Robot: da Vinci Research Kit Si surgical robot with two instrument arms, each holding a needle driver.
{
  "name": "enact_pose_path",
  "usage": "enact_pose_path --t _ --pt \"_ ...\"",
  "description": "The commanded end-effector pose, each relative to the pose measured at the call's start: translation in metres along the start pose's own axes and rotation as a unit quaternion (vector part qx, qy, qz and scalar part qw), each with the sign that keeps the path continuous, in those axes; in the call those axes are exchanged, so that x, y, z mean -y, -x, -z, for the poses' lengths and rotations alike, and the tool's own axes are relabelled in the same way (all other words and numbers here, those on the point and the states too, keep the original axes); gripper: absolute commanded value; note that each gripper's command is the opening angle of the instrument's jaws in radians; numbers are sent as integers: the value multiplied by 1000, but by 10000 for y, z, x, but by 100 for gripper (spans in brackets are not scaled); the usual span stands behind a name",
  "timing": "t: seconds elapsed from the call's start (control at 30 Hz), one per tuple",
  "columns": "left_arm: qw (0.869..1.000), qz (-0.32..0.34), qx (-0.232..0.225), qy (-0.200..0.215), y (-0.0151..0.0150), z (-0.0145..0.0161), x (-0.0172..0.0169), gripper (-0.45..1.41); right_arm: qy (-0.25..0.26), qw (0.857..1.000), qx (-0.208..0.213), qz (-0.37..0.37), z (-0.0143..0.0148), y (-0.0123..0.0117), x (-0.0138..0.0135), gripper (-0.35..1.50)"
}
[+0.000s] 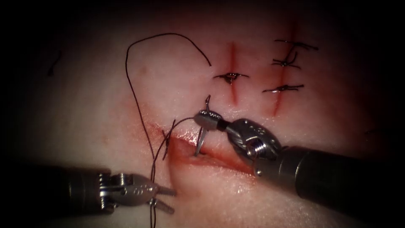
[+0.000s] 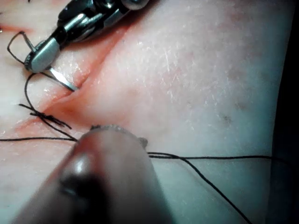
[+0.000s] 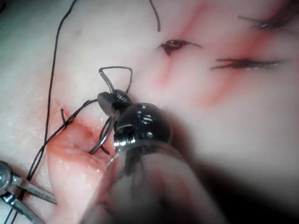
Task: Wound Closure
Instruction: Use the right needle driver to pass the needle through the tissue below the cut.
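Right tool (image 1: 207, 117): jaws clamped on needle (image 1: 200, 141) near its rear end, thread end sticking up past jaws; needle tip dips into open cut (image 1: 211, 158).
Left tool (image 1: 165, 198): jaws apart, holding nothing, thread running just beside them.
Tissue (image 1: 177, 80): two more cuts w/ finished stitches, upper right.
Thread (image 1: 139, 105): long loop over left side, knot at cut's left end.
Judgement: grip looks firm; needle should follow its curve, w/ thread kept slack.
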Motion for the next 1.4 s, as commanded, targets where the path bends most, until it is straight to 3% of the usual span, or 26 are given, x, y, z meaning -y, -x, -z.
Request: enact_pose_path --t 0.03,0.3,0.63,1.4 --pt "1000 -1 0 2 1 -7 -1 5 1 1000 -1 -17 -9 3 7 -35" --pt "1000 1 -1 2 3 -5 0 4 -5 997 8 -72 -5 6 21 -35" --pt "1000 1 -1 3 4 -4 0 0 -24 996 8 -84 -3 6 47 -35" --pt "1000 -4 -1 6 13 3 -1 -3 -42 991 48 -116 -19 57 80 -35"
